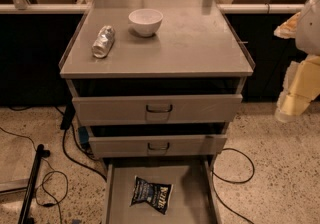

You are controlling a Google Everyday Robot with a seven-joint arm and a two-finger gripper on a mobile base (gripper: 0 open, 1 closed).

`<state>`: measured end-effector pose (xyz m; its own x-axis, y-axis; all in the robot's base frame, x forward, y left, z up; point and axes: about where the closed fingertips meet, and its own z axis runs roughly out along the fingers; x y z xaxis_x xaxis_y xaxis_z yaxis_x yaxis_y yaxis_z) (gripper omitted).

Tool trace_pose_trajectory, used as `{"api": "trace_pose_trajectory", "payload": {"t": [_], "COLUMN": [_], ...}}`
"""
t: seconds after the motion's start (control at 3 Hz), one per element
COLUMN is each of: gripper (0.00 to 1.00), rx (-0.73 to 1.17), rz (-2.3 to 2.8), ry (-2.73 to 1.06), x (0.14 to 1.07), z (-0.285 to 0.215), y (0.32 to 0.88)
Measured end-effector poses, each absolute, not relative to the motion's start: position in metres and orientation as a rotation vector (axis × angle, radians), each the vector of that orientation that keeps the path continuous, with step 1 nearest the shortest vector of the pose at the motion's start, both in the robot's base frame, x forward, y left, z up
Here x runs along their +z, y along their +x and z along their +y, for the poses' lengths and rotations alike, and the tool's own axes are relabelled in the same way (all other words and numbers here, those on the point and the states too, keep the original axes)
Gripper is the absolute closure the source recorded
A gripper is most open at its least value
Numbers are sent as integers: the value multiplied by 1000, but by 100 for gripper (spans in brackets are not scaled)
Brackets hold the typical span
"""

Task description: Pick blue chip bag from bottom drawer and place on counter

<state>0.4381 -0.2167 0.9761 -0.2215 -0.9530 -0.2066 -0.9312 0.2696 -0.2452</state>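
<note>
Fingers hang beside counter's right edge; bowl, crushed can atop.

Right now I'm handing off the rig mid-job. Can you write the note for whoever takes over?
Gripper: at the view's right edge, beside the cabinet, apart from the blue chip bag.
Bag: lying flat in the open bottom drawer.
Counter: crushed can and white bowl at its back left.
Done: drawer open.
Left: reach, grasp, lift, place on counter.
</note>
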Motion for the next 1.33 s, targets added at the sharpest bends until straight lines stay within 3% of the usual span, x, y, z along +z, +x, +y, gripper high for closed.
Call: {"api": "trace_pose_trajectory", "payload": {"t": [0.33,1.33], "gripper": [0,0], "rx": [-98,256], "rz": [2232,2162], "ry": [-1725,-1587], "x": [976,873], "z": [-217,-194], "y": [438,412]}}
